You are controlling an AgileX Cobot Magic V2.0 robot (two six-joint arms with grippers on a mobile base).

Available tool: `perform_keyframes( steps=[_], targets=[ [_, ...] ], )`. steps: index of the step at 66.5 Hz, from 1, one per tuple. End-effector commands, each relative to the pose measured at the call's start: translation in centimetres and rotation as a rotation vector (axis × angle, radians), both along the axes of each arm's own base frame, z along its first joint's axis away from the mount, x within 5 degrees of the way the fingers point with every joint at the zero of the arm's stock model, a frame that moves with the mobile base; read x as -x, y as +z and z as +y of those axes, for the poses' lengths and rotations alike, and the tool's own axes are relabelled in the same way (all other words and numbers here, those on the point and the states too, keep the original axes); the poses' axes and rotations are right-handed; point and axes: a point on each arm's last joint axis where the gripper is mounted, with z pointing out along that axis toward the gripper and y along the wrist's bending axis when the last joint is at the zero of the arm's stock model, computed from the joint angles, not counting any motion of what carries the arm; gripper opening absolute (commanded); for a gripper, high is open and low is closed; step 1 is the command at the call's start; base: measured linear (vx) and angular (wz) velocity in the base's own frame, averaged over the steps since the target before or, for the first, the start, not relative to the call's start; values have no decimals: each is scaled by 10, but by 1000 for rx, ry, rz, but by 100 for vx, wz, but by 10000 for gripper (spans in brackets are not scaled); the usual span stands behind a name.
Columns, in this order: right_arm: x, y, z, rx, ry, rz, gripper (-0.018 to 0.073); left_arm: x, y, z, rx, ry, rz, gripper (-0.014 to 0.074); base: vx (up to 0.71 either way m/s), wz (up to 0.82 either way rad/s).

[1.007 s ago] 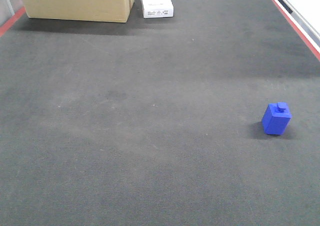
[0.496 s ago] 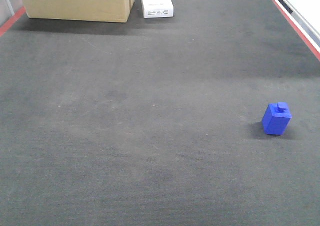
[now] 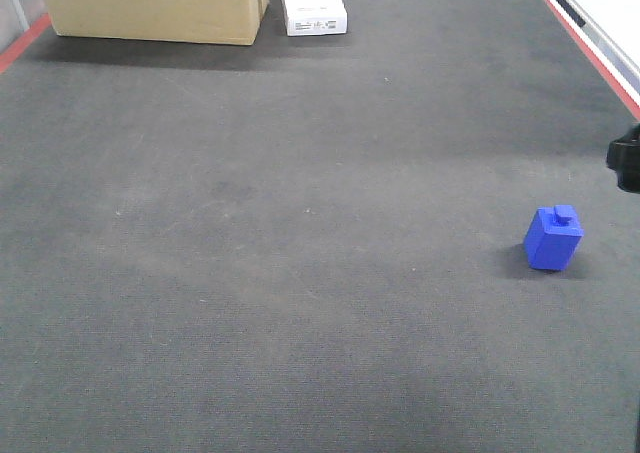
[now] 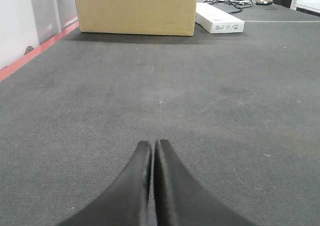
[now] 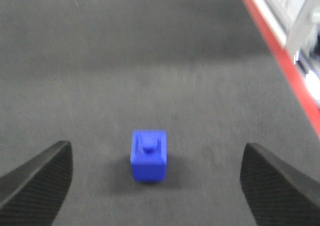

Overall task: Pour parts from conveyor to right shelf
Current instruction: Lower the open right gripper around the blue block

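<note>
In the front view, the small blue block sits on the dark grey conveyor belt, far over on the right side. Its little round stub points up. Nothing touches it. A dark part pokes in at the right edge, up and to the right of the block, but I cannot tell what it is. A brown cardboard box and a white box stand at the far end. A red stripe runs along the right edge.

In the left wrist view, the left fingers are pressed together well above the belt, holding nothing.

The right wrist view is blurry. The right fingers are spread wide. The block sits on the belt between them, a bit ahead, touching neither one.
</note>
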Motion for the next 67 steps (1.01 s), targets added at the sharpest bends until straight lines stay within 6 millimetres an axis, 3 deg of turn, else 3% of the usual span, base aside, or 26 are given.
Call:
perform_keyframes(
  steps=[1,29,48,67],
  targets=[
    [-20,20,-3,25,2,6,619,1,14,-1,15,-7,-109,-6,0,0],
    [-120,23,-5,31,116,398,606,1,14,-1,15,-7,-109,-6,0,0],
    [-165,-17,-7,-2,129,639,599,1,14,-1,15,-7,-109,-6,0,0],
    [-186,-64,-9,-4,146,748,595,1,14,-1,15,-7,-109,-6,0,0]
  ],
)
